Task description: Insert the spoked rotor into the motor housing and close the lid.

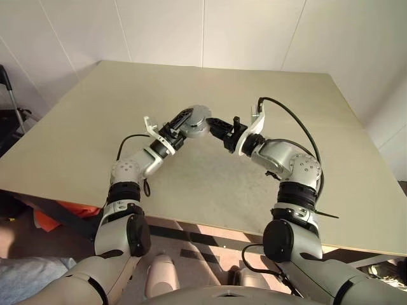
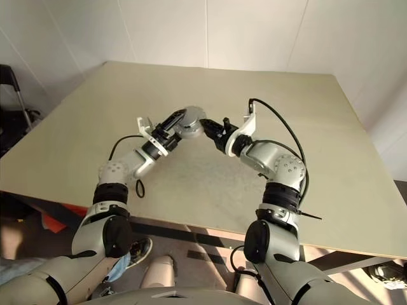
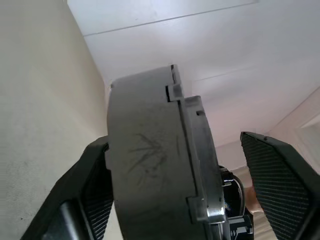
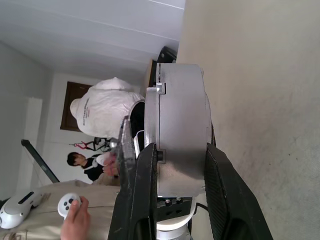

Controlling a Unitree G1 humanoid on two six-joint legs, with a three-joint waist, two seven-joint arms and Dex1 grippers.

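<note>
The motor housing [image 4: 182, 115], a thick round silver cup, hangs roughly flat above the middle of the table between my two arms. A thinner grey disc, the lid [image 4: 151, 117], lies flush against one face of it. The spoked rotor is hidden. My right gripper [image 4: 182, 170] is shut on the housing's rim, one finger on each flat side. From the opposite side my left gripper [image 3: 187, 165] stands open around the housing [image 3: 145, 150]: one finger [image 3: 92, 190] lies against it, the other finger [image 3: 280, 190] is apart from it. In the left eye view the housing [image 1: 198, 118] shows between both grippers.
The beige table [image 1: 254, 178] spreads under both arms, its near edge just in front of me. A black frame [image 1: 9, 95] stands off the table's left side. Beyond the table the right wrist view shows a person in white [image 4: 107, 115] and a hand holding a controller [image 4: 70, 207].
</note>
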